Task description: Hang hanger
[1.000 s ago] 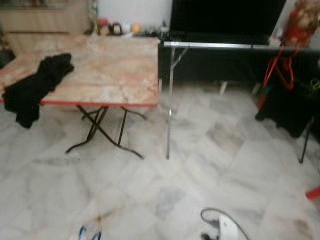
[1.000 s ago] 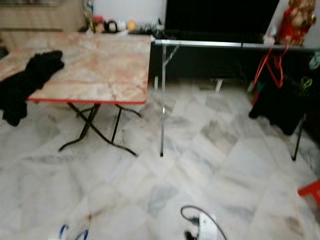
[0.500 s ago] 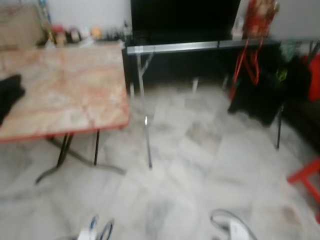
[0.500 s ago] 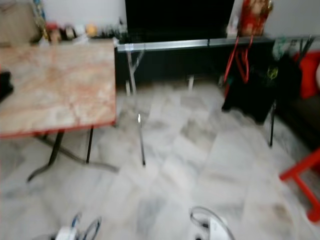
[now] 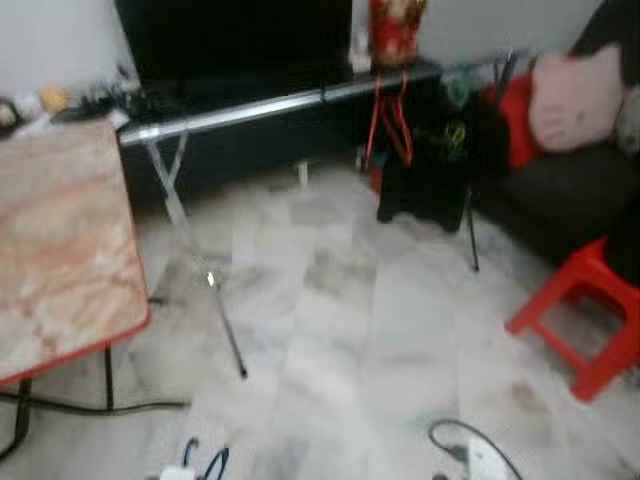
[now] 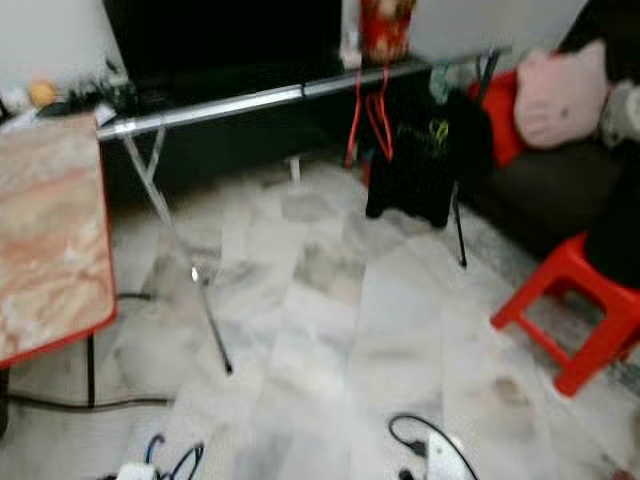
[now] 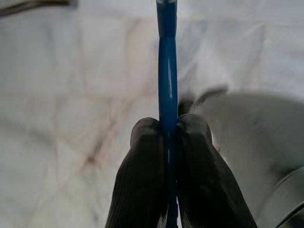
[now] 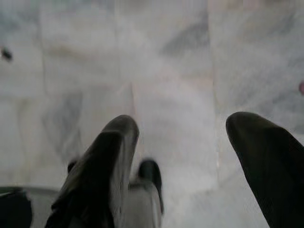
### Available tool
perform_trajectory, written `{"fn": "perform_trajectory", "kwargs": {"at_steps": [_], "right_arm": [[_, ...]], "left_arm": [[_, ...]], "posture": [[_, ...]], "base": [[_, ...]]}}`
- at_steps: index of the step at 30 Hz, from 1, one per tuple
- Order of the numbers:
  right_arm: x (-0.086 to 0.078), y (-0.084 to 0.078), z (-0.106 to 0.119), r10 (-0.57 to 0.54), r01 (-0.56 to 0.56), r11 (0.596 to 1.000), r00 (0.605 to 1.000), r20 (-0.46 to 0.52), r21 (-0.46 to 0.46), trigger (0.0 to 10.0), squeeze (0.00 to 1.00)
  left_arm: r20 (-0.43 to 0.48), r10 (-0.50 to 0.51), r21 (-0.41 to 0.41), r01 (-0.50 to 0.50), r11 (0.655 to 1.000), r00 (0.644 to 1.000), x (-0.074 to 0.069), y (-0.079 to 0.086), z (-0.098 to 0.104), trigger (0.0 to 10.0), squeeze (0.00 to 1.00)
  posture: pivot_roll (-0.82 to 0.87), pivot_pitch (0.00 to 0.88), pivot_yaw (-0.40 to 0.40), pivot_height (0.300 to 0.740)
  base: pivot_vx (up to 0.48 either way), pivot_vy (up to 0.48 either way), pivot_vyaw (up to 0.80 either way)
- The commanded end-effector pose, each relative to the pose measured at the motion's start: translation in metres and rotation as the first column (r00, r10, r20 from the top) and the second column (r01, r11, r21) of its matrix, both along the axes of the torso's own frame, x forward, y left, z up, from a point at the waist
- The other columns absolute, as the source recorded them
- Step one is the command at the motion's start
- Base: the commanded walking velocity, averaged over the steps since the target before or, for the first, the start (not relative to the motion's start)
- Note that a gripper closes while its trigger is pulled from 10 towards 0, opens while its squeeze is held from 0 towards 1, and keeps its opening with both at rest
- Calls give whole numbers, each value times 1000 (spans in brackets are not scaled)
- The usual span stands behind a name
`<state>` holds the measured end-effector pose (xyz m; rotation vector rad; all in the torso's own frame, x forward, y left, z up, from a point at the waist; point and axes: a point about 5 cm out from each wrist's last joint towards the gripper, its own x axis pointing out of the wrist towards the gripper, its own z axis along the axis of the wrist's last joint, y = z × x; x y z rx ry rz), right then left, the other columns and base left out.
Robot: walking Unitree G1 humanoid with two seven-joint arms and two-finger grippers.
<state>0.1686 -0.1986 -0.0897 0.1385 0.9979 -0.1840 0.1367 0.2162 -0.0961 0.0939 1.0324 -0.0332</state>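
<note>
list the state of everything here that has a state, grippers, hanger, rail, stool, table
left gripper: shut on the blue hanger, held low over the floor
blue hanger: gripped, not yet hung
right gripper: open, empty, over the floor
metal rail: standing, with red hangers and a black garment hanging on it
red stool: upright on the floor
marble-top table: unfolded, standing

The right gripper (image 8: pixel 183 128) was seen with its two long black fingers (image 8: pixel 102 161) spread wide apart, nothing held between them. Beneath them lay a pale grey-veined marble tile floor (image 8: pixel 161 61). The picture was blurred.
</note>
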Motion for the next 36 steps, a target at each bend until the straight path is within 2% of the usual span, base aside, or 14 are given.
{"fn": "perform_trajectory", "kwargs": {"at_steps": [1, 22, 36], "right_arm": [[-3, 10, -3, 11, -11, 1000, 1000, -14, 20, 10000, 0], [0, 9, -1, 4, -4, 1000, 1000, -6, 5, 10000, 0], [1, 8, -1, 26, -26, 1000, 1000, -13, -11, 10000, 0]], "left_arm": [[-31, -2, 15, 3, 1000, 1000, -9, 5, -2, 10000, 0], [-55, -53, 12, 54, 998, 997, -11, -4, -5, 10000, 0], [-80, -42, 17, 44, 999, 996, -15, -3, -7, 10000, 0]], "posture": [[7, 19, -19, 740], [-1, 39, -13, 740], [-7, 40, -17, 740]], "base": [[337, 0, -619], [339, 0, 0], [335, 0, 0]]}}
